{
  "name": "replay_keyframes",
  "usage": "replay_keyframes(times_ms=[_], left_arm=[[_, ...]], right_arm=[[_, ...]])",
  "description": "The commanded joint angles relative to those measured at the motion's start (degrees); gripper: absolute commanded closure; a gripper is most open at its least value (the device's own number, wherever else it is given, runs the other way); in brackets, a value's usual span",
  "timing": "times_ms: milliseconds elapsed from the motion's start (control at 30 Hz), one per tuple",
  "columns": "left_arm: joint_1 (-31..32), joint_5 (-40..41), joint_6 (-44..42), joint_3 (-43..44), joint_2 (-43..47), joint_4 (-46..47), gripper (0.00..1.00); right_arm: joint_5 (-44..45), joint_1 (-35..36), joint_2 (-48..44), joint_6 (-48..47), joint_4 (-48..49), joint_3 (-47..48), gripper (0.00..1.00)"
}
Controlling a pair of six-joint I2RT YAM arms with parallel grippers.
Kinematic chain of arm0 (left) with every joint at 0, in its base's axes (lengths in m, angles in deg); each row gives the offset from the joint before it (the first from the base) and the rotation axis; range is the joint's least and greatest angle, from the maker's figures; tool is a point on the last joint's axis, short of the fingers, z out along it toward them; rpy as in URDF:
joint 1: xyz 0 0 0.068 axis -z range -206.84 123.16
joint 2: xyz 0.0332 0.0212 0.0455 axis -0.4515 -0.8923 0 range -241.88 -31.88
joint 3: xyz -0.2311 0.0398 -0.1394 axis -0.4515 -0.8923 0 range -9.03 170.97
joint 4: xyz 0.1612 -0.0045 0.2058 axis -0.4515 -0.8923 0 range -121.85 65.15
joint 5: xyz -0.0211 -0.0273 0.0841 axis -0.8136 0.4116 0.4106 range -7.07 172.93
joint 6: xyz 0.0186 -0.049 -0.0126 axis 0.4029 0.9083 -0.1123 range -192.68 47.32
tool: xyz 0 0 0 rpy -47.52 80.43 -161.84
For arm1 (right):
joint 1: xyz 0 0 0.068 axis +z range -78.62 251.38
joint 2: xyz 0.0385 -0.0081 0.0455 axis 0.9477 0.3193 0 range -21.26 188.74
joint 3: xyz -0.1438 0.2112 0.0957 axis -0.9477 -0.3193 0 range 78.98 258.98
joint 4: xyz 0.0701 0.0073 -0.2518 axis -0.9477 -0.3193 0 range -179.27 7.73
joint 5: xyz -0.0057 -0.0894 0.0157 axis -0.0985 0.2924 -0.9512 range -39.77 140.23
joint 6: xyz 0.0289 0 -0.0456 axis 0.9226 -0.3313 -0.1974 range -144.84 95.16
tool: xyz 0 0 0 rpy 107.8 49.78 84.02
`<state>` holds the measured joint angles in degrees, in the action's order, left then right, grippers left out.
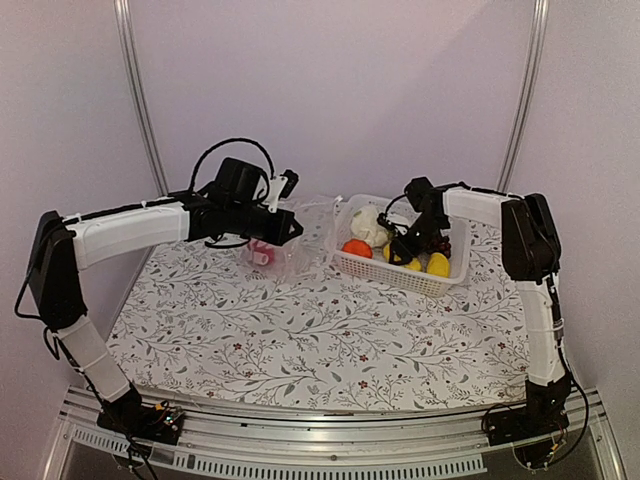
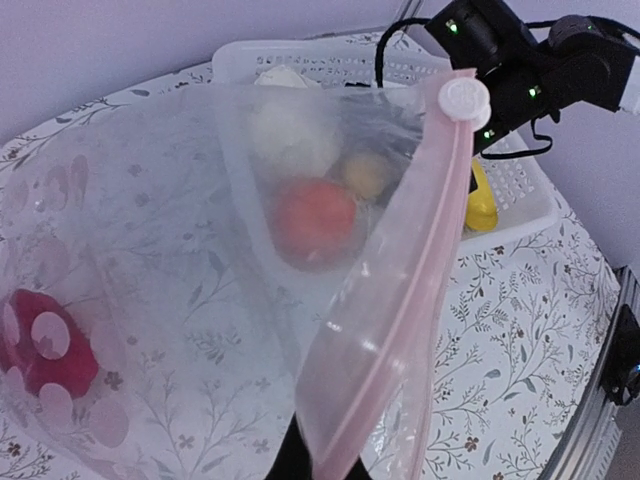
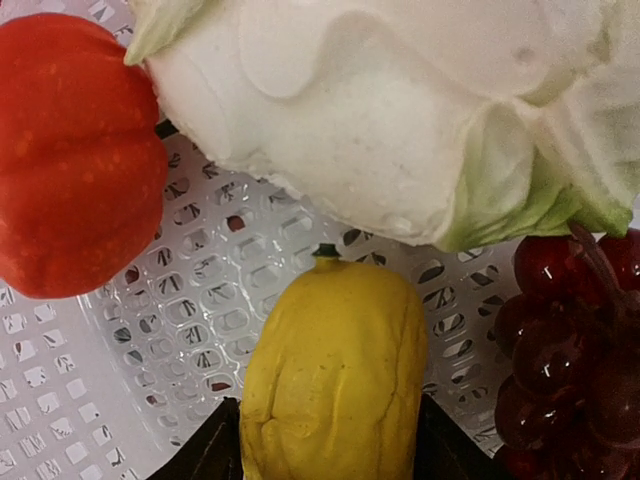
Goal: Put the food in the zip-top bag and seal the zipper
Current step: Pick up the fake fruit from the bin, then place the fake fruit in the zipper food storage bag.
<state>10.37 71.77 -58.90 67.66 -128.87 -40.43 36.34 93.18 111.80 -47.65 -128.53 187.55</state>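
Now, starting at the left. My left gripper hangs raised over the far side of the floral-print tablecloth, closed on the clear crinkly plastic zip-top bag. On the left wrist view only the dark tips of both fingers show, one on each side of the plastic, at the bag's near edge. The bag hangs from the claw. Low in its left part lies one dark red toy piece, which I also see from above. The pink-tinted press-seal zipper strip runs diagonally up the bag's right edge to a round white slider at its upper end. Whether the mouth is parted, I cannot tell.

Just right of the bag stands the white lattice plastic basket, on the cloth. Whether bag and basket touch, I cannot tell. The other food sits in the basket:
- The orange ribbed round fruit is at the left, touching the white cauliflower with green leaves.
- The yellow lemon-shaped piece lies on the basket floor below the cauliflower.
- My right gripper is down in the basket. Its dark fingers are closing on both sides of that yellow piece.
- The dark purple grape bunch lies just to the right.
- A second yellow rounded piece sits in the basket's right near corner, apart from the claw.
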Motion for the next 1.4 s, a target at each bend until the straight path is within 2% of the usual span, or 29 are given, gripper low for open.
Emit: replay_keyframes(times_ms=[0,233,533,733,867,1367], left_arm=[[-1.0,-0.8,0.1,-1.6,2.4,3.0,1.00],[-1.4,-1.1,0.8,-1.5,1.6,4.0,1.00],[-1.4,-5.2,7.9,2.3,-0.7,5.6,1.00],[-1.2,-6.4,13.9,5.4,-1.7,6.6,1.00],[-0.4,-6.8,16.6,7.5,-1.6,6.3,1.00],[4.0,-10.4,23.2,16.8,-2.0,2.8,1.00]], right_arm=[[-0.8,0.1,-7.3,0.2,0.2,-1.1,0.48],[-8.0,0.1,-16.5,0.0,1.6,-2.6,0.62],[-25.0,0.2,-25.5,2.2,4.0,-2.4,0.62],[-36.8,0.3,-32.2,4.1,10.6,-3.4,0.62],[-42.6,1.1,-34.5,8.6,16.2,-2.7,0.63],[-47.1,8.2,-34.8,19.6,28.9,2.5,0.65]])
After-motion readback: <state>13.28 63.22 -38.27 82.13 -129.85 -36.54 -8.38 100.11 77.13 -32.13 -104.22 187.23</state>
